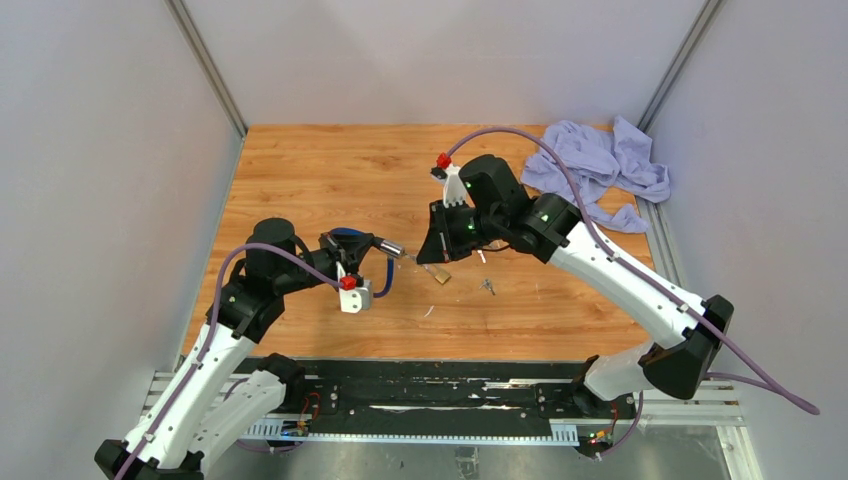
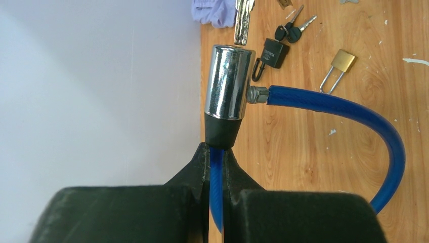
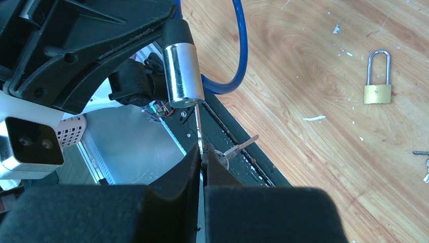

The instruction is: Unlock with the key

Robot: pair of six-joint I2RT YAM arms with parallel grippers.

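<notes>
**Jaws clamping on cable and key as the blade is meeting the lock**

On the near left, the jaws of the left gripper [image 2: 216, 152] are clenching the blue cable [image 2: 329, 101] just behind the black collar of the chrome lock cylinder [image 2: 227, 83]. They are holding it above the table [image 1: 330, 170] with its keyed end pointing right. Gripping this close to the cylinder is probably stopping it from swinging under a push.

Facing it, the jaws of the right gripper [image 3: 202, 152] are pinching the key [image 3: 197, 119] by its head. That is leaving the blade free and lined up with the cylinder's axis. Its tip is touching the end face, though how far it is sitting inside cannot be told. A spare key [image 3: 242, 147] is dangling from the same ring.

Just right of this, a brass padlock [image 2: 343, 62] is lying flat. A black padlock [image 2: 275, 52] with small keys [image 2: 293, 31] is lying beside it, and both are apart from the grippers. At the far right, a purple cloth [image 1: 600, 165] is lying crumpled.

Judging from this, insertion is under way and the turn is not yet done.
</notes>
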